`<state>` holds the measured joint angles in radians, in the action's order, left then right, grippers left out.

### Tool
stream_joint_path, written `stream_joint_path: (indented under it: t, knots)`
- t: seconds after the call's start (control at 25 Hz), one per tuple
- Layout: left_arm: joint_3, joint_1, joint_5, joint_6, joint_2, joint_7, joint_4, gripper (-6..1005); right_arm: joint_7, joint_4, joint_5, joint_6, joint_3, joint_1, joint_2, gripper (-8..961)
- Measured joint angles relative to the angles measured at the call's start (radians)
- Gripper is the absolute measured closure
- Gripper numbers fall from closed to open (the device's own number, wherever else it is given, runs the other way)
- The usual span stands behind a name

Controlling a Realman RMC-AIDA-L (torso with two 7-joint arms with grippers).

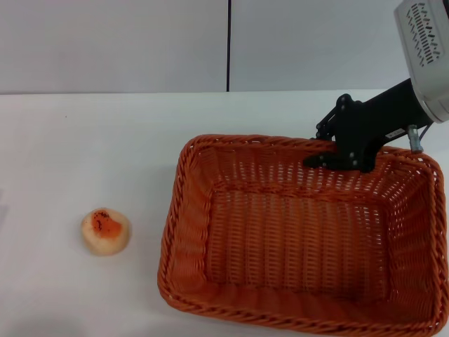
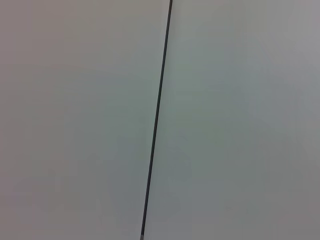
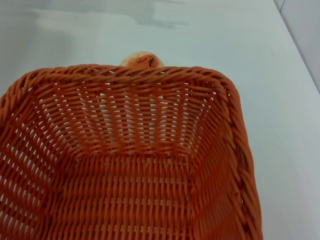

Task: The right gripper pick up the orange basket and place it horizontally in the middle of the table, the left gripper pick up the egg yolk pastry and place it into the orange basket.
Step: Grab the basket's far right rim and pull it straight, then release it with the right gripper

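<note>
**Right tool at the basket's far rim, pastry alone on the table**

The orange basket (image 1: pixel 302 239) sits flat on the white table (image 1: pixel 91 140), its long side running across the head view, and it fills the right-hand half of that view with its near rim close to the lower edge. Its inside holds nothing. The right tool (image 1: pixel 335 156) reaches in from the upper right on a black arm under a white perforated housing (image 1: pixel 424 42), and it sits at the basket's far rim, towards the right corner. One black finger lies across the braided edge there, pointing towards the basket's middle — whether the fingers are pinching the rim or merely resting around it cannot be told.

The egg yolk pastry (image 1: pixel 106 231) lies on the bare table to the left of the basket, well apart from it, its orange-red speckled patch facing up. In the right wrist view the pastry (image 3: pixel 142 60) peeks just over the basket's (image 3: pixel 125 165) far woven wall.

The left tool appears in no view — its wrist camera shows only a pale wall (image 2: pixel 240 120) with a thin dark seam (image 2: pixel 157 120) running down it.
</note>
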<state>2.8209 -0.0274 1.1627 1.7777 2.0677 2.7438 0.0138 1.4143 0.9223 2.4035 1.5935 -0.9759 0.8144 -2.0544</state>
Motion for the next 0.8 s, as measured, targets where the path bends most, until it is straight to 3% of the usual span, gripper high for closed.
stream_joint_path:
  t: [0.28,0.52,0.6,0.68,0.72,0.76,0.8]
  knots:
    - [0.0,0.006,0.0,0.003,0.0,0.0,0.0,262,0.01,0.046,-0.004,0.001,0.0,-0.017,-0.017,732]
    - [-0.005,0.009,0.0,0.004,0.0,0.001,0.001,263,0.011,0.056,-0.03,0.002,0.002,-0.034,-0.019,508]
    - [-0.068,0.002,0.001,-0.018,-0.006,-0.006,-0.022,264,0.014,0.137,-0.149,0.008,0.006,-0.109,-0.019,315]
    - [-0.096,0.0,0.001,-0.03,-0.007,-0.013,-0.041,264,0.018,0.168,-0.195,0.012,0.008,-0.142,-0.019,315]
    - [-0.176,-0.003,0.002,-0.065,-0.008,-0.048,-0.112,264,0.043,0.232,-0.298,0.018,0.012,-0.207,-0.019,315]
    - [-0.176,-0.003,0.002,-0.065,-0.008,-0.048,-0.112,265,0.043,0.232,-0.298,0.018,0.012,-0.207,-0.019,315]
    - [-0.213,-0.004,0.002,-0.082,-0.008,-0.07,-0.145,265,0.085,0.289,-0.424,0.016,0.018,-0.284,-0.019,315]
